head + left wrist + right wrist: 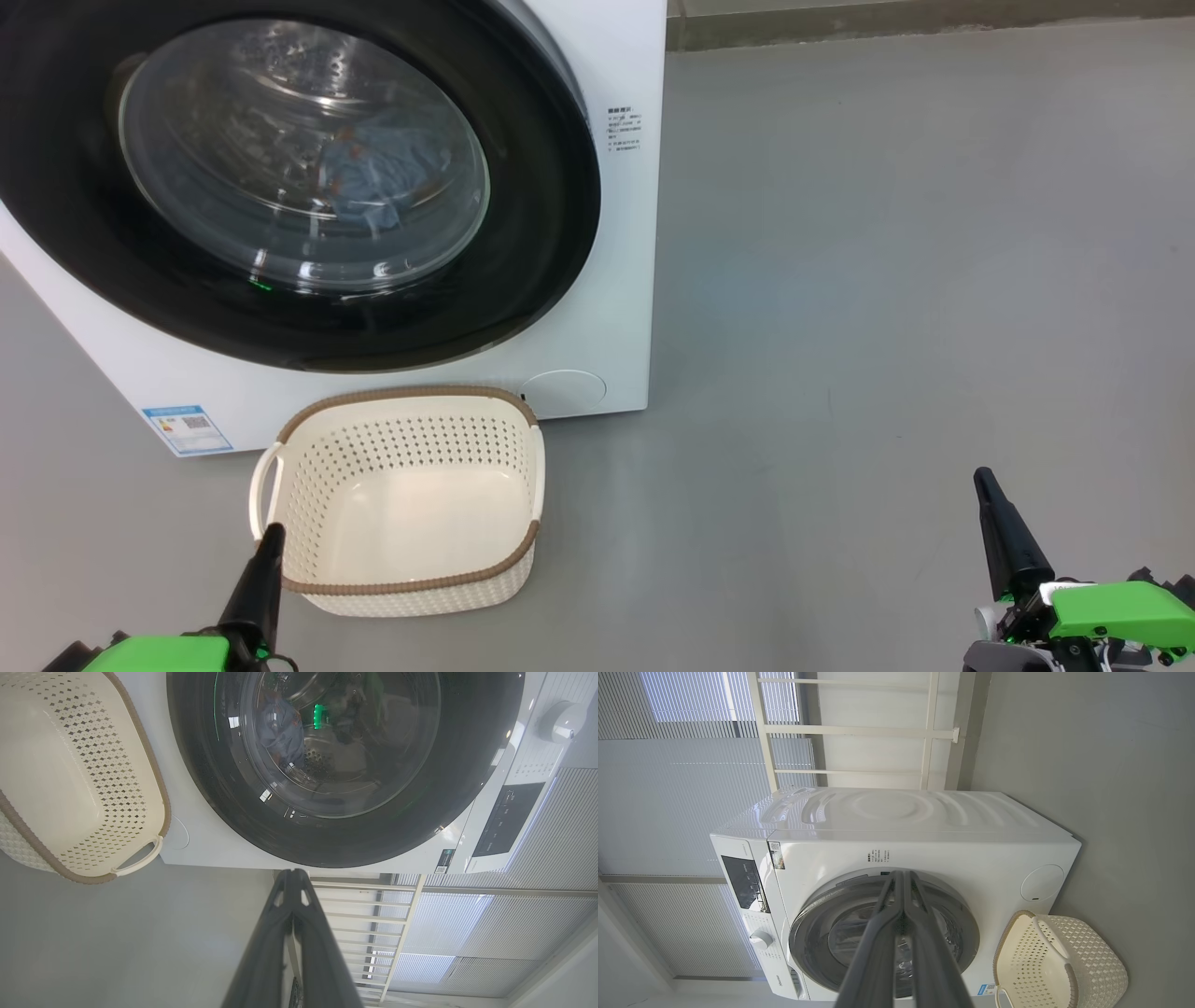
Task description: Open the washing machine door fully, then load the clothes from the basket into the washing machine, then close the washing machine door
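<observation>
- Head view: left gripper (272, 535) and right gripper (986, 485) hang low, both with jaws together on nothing.
- The basket (401, 392) sits empty, just before the washing machine (625, 280).
- Beyond, the washing machine door (527, 187) looks closed, with blue clothes (378, 182) behind its glass. The task seems unfinished and further moves seem needed.

Glossy black-rimmed glass washing machine door (280, 177) – perforated cream plastic basket (411, 569) – matt grey floor (887, 280).
</observation>
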Robot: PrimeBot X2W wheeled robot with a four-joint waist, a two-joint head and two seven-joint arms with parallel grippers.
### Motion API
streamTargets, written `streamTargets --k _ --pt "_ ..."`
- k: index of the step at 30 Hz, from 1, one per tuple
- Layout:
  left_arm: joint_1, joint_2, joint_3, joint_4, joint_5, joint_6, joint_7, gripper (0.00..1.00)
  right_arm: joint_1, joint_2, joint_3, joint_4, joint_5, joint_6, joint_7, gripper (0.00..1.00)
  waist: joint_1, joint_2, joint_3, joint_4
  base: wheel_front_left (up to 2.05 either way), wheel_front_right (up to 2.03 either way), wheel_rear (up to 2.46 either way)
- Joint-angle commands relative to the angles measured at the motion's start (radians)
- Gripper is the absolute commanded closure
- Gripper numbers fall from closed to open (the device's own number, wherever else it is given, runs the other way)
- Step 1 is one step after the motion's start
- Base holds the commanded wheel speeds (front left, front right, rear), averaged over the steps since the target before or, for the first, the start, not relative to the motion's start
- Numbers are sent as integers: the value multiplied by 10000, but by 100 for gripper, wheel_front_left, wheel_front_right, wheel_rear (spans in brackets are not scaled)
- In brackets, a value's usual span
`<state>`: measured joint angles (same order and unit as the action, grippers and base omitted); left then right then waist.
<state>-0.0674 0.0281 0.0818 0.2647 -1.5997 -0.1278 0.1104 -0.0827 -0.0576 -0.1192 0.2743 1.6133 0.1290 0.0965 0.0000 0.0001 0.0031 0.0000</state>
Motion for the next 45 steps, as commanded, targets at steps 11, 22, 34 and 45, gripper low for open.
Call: streamTargets --k 11,22,34,45 --pt "-408 221 328 -193 -83 -29 35 100 -242 -5 158 -301 39 17 83 100 0 -1 0 0 0 0 0" --pt "-408 221 326 -194 -84 -29 34 100 -244 7 140 -300 24 17 98 100 0 -1 0 0 0 0 0" --pt "-408 221 325 -194 -85 -29 33 100 -245 18 124 -299 11 17 110 100 0 -1 0 0 0 0 0" --pt "-407 221 324 -195 -86 -29 32 100 -246 26 113 -298 2 17 119 100 0 -1 0 0 0 0 0"
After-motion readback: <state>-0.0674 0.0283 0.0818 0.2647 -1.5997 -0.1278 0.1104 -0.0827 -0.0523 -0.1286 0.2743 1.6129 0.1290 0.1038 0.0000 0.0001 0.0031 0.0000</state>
